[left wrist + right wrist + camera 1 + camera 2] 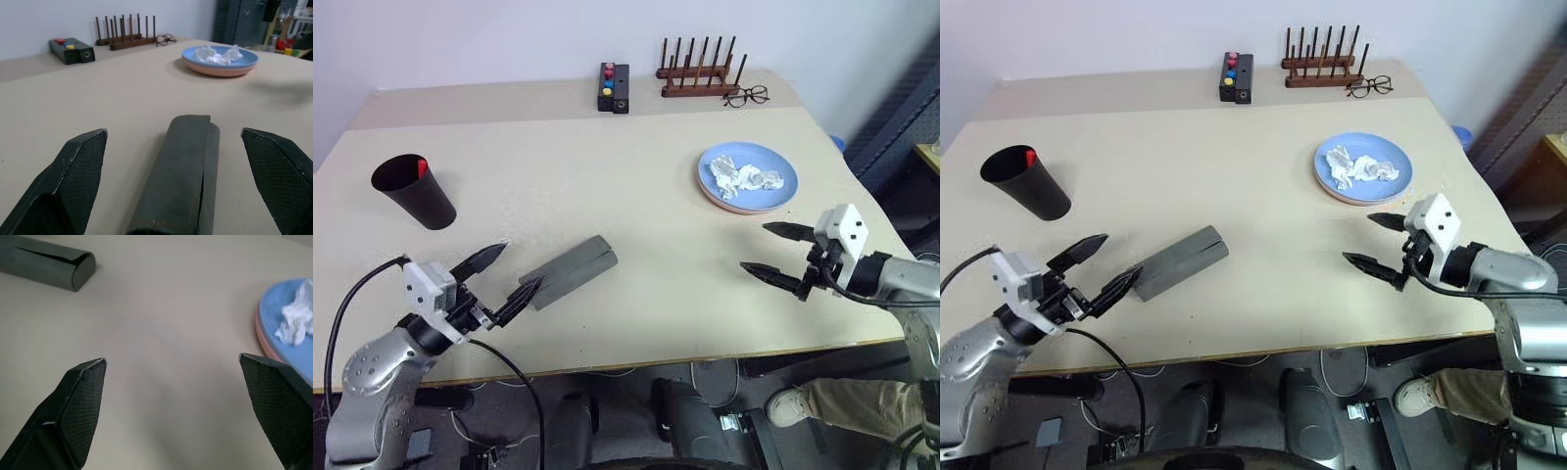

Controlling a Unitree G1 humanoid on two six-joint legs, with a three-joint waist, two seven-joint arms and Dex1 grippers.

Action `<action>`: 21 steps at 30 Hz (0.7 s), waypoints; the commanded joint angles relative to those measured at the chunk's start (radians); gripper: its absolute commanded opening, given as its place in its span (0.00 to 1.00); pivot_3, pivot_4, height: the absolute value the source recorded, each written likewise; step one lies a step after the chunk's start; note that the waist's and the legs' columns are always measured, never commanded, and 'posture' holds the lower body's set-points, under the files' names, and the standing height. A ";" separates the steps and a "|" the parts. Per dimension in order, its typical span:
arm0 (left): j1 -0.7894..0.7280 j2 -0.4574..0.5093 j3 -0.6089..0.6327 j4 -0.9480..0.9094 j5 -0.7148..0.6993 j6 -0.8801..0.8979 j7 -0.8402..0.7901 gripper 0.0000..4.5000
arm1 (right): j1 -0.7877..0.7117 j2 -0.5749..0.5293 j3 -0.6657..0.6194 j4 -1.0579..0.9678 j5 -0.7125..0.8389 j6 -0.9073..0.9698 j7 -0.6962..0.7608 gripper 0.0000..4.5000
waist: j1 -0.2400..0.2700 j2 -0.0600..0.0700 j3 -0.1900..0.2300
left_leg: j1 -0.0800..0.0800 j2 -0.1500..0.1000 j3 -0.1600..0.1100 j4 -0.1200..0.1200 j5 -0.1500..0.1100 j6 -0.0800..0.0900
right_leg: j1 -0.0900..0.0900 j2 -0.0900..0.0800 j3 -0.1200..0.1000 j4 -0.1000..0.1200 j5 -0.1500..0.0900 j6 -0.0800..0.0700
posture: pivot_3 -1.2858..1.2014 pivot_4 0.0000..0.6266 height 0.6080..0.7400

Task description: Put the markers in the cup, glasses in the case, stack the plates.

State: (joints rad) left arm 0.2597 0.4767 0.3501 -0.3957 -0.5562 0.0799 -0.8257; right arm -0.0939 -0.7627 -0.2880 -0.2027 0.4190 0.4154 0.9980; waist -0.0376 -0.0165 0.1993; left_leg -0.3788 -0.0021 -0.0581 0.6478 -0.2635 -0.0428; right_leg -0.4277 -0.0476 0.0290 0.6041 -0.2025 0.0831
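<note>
All three steps appear finished; both the left gripper [502, 273] and right gripper [771, 248] are held spread, nothing between the fingers, the shut case [570, 269] just beyond the left tips.

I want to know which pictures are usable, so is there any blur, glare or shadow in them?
Left wrist view: the open left gripper and the near end of the grey felt case look soft, with a faint smeared shadow beside the stacked blue and pink plastic plates. Right wrist view: soft shadow on the beige table. Eye views: even light, no glare.
</note>
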 commanded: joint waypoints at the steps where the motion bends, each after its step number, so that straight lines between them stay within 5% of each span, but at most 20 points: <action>1: 0.050 -0.018 0.030 -0.019 0.010 -0.073 -0.006 1.00 | 0.041 0.010 -0.073 -0.021 0.041 -0.018 -0.025 0.98 | 0.000 0.000 0.000 | -0.001 0.000 0.000 0.000 0.000 0.000 | 0.000 0.000 0.000 -0.002 0.000 0.000 | 0.52 0.24 1.00; 21: 0.126 0.037 0.048 -0.094 -0.053 -0.029 -0.012 1.00 | 0.130 -0.039 -0.144 0.118 0.069 -0.126 0.043 0.98 | 0.002 0.000 0.000 | -0.010 0.000 0.000 0.003 -0.001 0.002 | -0.003 0.000 -0.001 -0.007 0.000 0.000 | 0.52 0.24 1.00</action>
State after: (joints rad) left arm 0.3902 0.5033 0.4002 -0.4434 -0.5821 0.0397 -0.8458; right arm 0.0524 -0.7717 -0.4029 -0.0718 0.4755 0.3059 1.0287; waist -0.0360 -0.0162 0.1988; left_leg -0.3888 -0.0019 -0.0579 0.6504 -0.2646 -0.0407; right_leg -0.4309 -0.0477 0.0280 0.5968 -0.2020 0.0833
